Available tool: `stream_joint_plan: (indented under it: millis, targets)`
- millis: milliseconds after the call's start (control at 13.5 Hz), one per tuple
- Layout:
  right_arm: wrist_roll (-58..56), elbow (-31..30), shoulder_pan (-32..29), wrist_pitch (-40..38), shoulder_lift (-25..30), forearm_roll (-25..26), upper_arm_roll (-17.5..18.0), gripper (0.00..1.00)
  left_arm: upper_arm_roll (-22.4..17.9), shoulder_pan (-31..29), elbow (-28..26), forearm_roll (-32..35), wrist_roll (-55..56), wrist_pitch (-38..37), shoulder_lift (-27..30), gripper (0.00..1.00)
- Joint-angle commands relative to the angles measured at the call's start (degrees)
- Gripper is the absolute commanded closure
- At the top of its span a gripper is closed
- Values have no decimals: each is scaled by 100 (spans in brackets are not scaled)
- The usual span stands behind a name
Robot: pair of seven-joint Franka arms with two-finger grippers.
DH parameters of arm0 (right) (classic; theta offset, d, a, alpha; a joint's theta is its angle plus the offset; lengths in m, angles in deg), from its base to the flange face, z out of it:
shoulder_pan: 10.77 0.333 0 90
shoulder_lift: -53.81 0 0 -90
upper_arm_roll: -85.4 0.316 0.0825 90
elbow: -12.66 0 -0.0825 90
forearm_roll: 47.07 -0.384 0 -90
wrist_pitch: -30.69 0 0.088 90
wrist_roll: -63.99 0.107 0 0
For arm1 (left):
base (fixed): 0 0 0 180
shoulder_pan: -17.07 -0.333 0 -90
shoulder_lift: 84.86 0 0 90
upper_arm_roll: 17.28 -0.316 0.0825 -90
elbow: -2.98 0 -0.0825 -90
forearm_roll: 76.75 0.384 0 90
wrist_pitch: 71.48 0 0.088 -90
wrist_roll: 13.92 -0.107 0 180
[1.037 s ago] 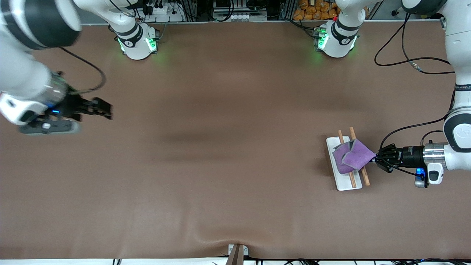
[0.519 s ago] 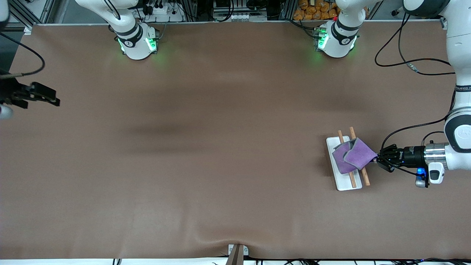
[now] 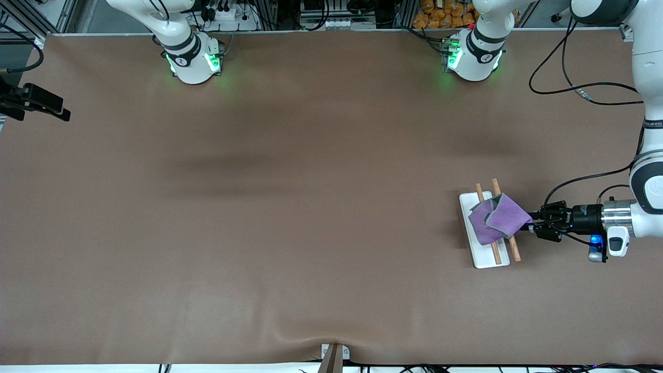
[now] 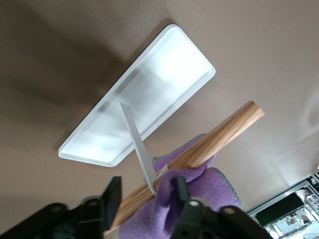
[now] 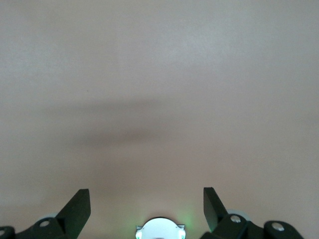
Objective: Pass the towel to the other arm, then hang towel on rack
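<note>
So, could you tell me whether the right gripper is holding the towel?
No, the right gripper is open and empty; the towel lies draped on the rack.

Our left gripper (image 3: 534, 226) stood with fingers parted near the table's left-arm end; our right gripper (image 5: 146, 205) waited, spread wide.

We saw only part of the right gripper (image 3: 52, 106) at the front view's edge, its arm cut off there. The towel (image 3: 496, 218) hid the middle of the rack (image 3: 484, 259)'s rods and its crosspiece. In the left wrist view the left gripper (image 4: 144, 199) and towel ran off the edge, so we could not tell whether cloth touched a finger.
</note>
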Motion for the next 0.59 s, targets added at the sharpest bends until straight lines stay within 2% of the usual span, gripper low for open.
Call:
stream_joint_plan:
  millis: [0, 148, 519]
  targets:
    - [179, -117, -65, 118, 125, 5, 20, 0, 62, -60, 48, 64, -82, -87, -26, 0]
    - [110, -117, -47, 373, 152, -3, -76, 0, 53, -86, 31, 72, -231, -96, -26, 0]
    - [179, -20, -20, 454, 117, -12, -77, 0, 53, -201, 22, 72, -469, -131, 44, 0]
